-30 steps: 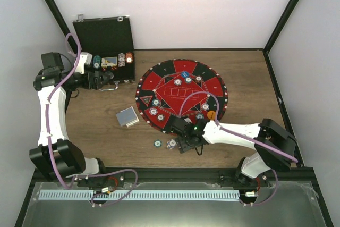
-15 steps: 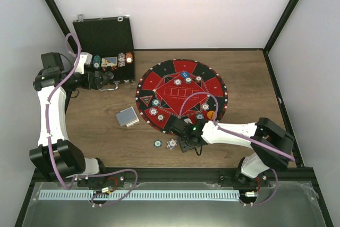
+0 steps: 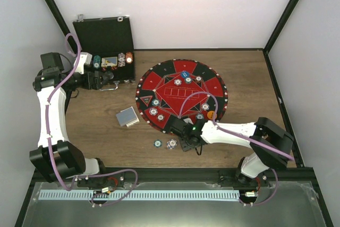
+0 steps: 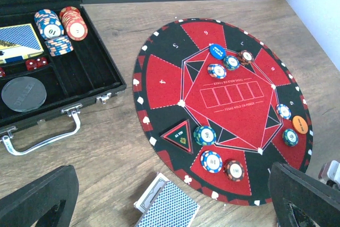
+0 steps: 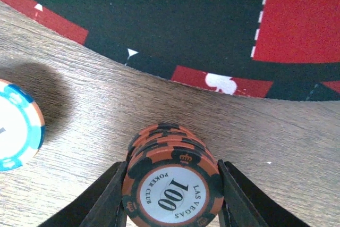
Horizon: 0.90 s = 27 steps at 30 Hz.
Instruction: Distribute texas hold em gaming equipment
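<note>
Now | my right pincer (image 3: 184, 142) has narrowed from wide to clamped on the stack of brown chips (image 5: 171, 182) | stack stands on the table (image 5: 90, 104) just off the mat's (image 5: 159, 19) near edge | my left pincer (image 3: 106, 80) gapes idle | chips look ready to lift.
</note>
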{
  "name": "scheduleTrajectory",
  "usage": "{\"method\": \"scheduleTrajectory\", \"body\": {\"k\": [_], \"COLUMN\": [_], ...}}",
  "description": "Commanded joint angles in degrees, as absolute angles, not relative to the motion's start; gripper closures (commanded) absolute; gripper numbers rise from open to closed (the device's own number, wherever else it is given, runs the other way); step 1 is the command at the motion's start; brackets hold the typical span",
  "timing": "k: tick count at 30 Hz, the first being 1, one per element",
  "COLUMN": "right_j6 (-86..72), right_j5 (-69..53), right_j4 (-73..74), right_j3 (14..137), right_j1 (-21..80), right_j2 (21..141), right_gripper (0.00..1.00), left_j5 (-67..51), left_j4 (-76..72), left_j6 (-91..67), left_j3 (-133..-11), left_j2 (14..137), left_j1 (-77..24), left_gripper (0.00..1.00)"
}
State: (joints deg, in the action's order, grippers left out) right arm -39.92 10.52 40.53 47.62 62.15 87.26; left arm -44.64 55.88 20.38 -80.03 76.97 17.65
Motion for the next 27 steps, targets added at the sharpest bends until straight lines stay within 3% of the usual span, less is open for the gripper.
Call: {"method": "scheduleTrajectory", "body": {"k": [1, 11, 27], "right_j6": [-40.6, -36.9, -29.5], "right_j5": [13.5, 14.5, 10.9], "right_j4": [43.1, 46.4, 34.2], "right_j3": [51.1, 56.3, 49.0], "right_j1": [62.6, 57.0, 43.0], "right_j2": [84.7, 80.4, 86.6], "right_gripper": [0.66, 0.69, 0.72], "left_j5": [-45.0, -43.4, -39.9], "left_j4": [56.7, 57.1, 59.6], "left_j6": [21.1, 22.5, 34.6], "left_j3": [-80.7, -80.3, -74.6], "left_j2": [75.8, 75.9, 75.6], "left_j1": [17.9, 17.8, 17.3], "left_gripper": [0.00, 0.00, 0.00]}}
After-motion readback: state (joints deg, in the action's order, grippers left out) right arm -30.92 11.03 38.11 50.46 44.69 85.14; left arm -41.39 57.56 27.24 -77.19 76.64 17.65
